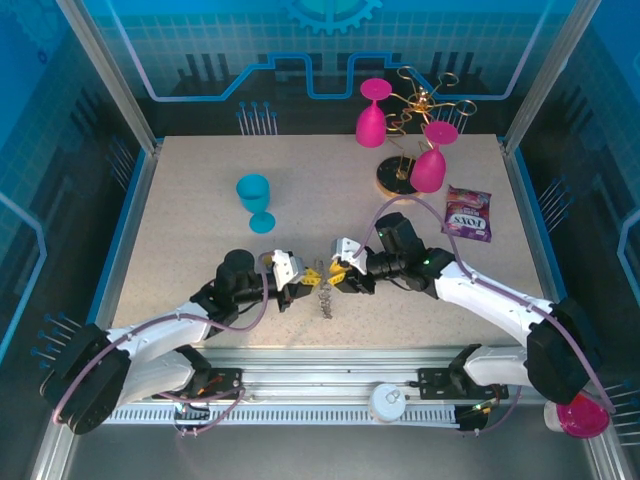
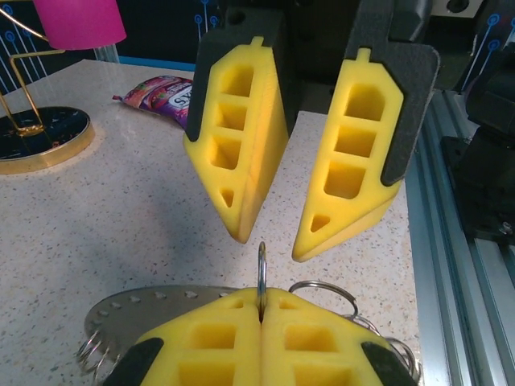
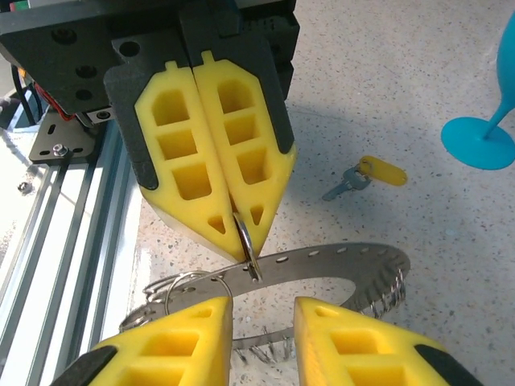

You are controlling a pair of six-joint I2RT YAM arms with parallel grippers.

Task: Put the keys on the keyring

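The keyring is a flat dark grey ring with a fringe of thin wire coils, hanging in the air between the two grippers. My left gripper is shut on one upright wire ring of the keyring, and the flat ring shows beside its fingers. Facing it, my right gripper is open just above the keyring, with nothing gripped; its jaws also stand apart in the left wrist view. The key, with a yellow head and a short metal blade, lies loose on the table beyond the keyring.
A blue goblet stands left of centre. At the back right a gold wire stand on a round base carries pink goblets. A purple snack packet lies near it. A metal rail runs along the near edge.
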